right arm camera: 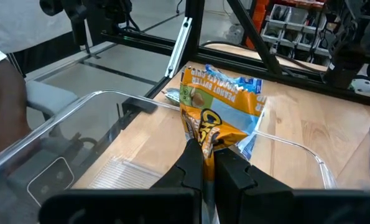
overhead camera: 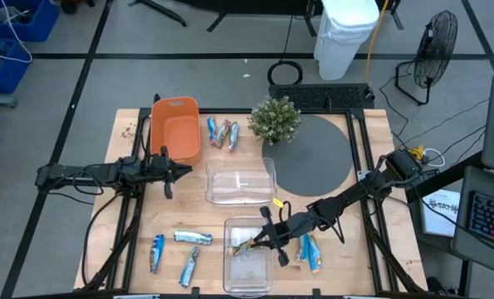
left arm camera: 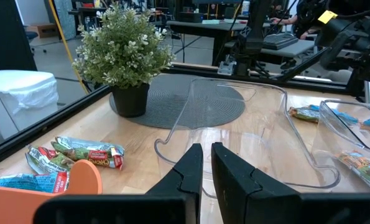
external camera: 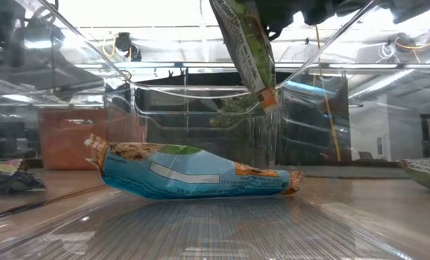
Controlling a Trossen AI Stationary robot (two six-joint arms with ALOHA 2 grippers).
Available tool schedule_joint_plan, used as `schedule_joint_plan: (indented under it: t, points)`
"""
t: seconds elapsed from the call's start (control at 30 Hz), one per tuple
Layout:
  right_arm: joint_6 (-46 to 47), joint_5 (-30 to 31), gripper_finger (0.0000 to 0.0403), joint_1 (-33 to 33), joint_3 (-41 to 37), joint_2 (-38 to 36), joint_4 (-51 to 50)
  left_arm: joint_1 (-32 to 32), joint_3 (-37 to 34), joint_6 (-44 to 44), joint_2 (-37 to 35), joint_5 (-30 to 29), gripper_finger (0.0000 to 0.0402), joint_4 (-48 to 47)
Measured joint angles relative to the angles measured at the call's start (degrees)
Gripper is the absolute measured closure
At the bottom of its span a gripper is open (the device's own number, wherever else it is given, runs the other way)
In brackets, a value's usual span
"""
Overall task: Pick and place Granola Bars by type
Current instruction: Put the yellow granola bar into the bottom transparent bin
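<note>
- The right pincer [right arm camera: 203,163] is grasping an orange granola bar [right arm camera: 217,118] by its end, dangling it over the near clear bin [overhead camera: 248,266], where a blue bar [external camera: 193,171] is lying.
- The left pincer [overhead camera: 170,172] is hovering clenched, gripping nothing, beside the orange bin [overhead camera: 175,129] on the desk [overhead camera: 371,249].

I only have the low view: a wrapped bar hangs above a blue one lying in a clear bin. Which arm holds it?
Observer: The right gripper, shut on the orange-and-green wrapped granola bar, over the near clear plastic bin.
Operator: And the left arm?
Observer: The left gripper is shut and empty, beside the orange plastic bin.
Operator: Any loose bars?
Observer: Three blue-wrapped granola bars lie on the wooden table, left of the near bin.
</note>
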Motion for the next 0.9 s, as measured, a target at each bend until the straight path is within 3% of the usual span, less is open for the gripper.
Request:
schedule_joint_plan:
  t: [0.23, 0.63, 0.83, 0.9]
  points:
    - [1.0, 0.0, 0.0376, 0.0, 0.0, 0.0, 0.0, 0.0, 0.0, 0.0, 0.0, 0.0, 0.0364, 0.0]
    - [0.9, -0.1, 0.0229, 0.1, 0.0, 0.0, -0.2, 0.0, 0.0, 0.0, 0.0, 0.0, 0.0364, 0.0]
    - [2.0, -0.5, 0.0181, 0.1, 0.0, 0.0, 0.0, 0.0, 0.0, 0.0, 0.0, 0.0, 0.0364, 0.0]
    - [3.1, -3.7, 0.0169, 0.1, 0.0, 0.0, 0.1, 0.0, 0.0, 0.0, 0.0, 0.0, 0.0364, 0.0]
